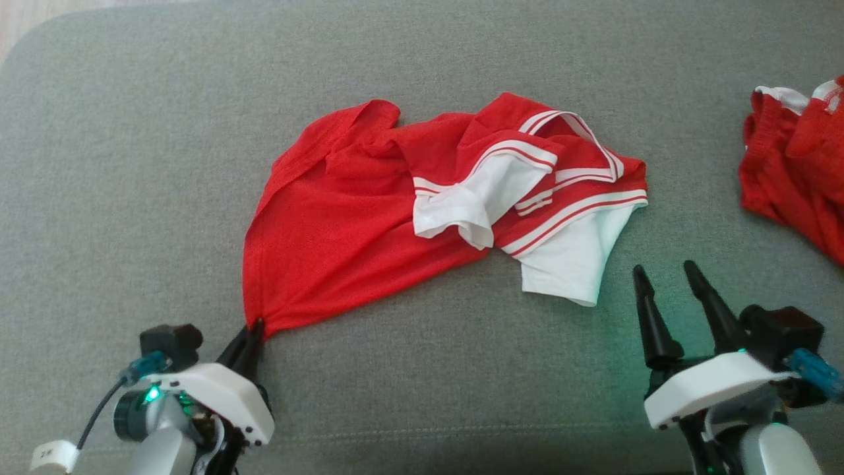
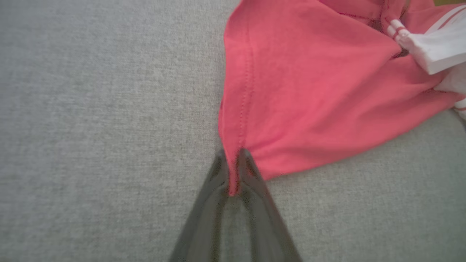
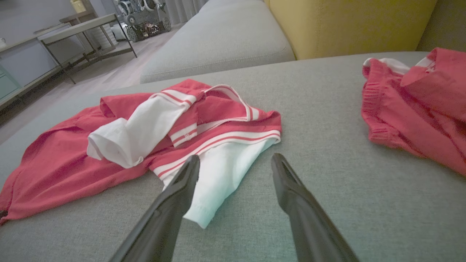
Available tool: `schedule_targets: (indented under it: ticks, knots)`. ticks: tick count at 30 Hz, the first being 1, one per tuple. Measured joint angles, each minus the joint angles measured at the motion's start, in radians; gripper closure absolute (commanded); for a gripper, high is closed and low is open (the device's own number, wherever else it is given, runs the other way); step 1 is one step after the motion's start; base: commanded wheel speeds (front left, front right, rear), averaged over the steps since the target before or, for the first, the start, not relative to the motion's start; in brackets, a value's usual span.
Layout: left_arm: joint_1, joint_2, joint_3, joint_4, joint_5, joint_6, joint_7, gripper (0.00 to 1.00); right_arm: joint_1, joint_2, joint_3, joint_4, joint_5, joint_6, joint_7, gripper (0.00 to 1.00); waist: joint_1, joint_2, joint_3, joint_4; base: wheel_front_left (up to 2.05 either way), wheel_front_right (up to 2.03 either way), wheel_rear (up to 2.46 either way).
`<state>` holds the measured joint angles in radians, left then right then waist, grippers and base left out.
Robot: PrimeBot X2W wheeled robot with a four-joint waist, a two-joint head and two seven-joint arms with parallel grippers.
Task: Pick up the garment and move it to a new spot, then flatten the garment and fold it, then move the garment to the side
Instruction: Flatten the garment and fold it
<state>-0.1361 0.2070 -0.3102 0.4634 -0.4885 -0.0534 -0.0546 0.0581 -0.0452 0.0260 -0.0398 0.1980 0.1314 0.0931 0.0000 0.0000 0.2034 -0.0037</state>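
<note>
Left gripper [image 2: 231, 154]: clamped narrow on near corner of garment [image 1: 343, 218]. Right gripper [image 1: 663, 267]: spread wide, gripping nothing, just beside white sleeve [image 1: 573, 264]. Rest of garment crumpled at centre of grey cushion [image 1: 132, 165]; second red garment [image 1: 791, 171] well apart rightward.

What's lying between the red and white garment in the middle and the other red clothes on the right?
Only bare grey cushion separates the garment from the red pile, clear in the head view.
</note>
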Motion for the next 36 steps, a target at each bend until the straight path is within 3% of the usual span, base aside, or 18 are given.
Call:
schedule_targets:
  ticks: [13,23,25,31,36]
  knots:
    - [-0.027,0.000,-0.025,0.029,0.012,-0.008,-0.046,1.00,-0.011,0.000,0.143,0.145,-0.048,0.000,0.043,0.00,0.0000,0.0000,0.010,0.022,0.00,0.00,0.00]
    - [-0.060,-0.003,-0.032,0.054,0.012,-0.009,-0.081,1.00,-0.112,-0.001,0.084,0.262,-0.135,0.000,-0.009,0.00,0.0000,0.0000,0.026,0.053,0.00,0.00,0.00]
    - [-0.061,-0.003,-0.033,0.055,0.012,-0.009,-0.087,1.00,-0.116,-0.001,0.079,0.272,-0.135,0.000,-0.015,1.00,0.0000,0.0000,0.027,0.055,0.00,0.00,0.00]
    - [-0.069,-0.001,-0.030,0.024,0.012,-0.016,-0.142,1.00,-0.128,-0.001,0.032,0.286,-0.115,0.000,-0.059,1.00,0.0000,0.0000,0.026,0.056,0.00,0.00,0.00]
    - [-0.074,0.014,0.001,-0.101,0.021,-0.002,-0.177,1.00,-0.136,0.000,-0.016,0.209,-0.099,0.000,-0.081,1.00,0.0000,0.0000,0.008,0.054,0.00,0.00,0.00]
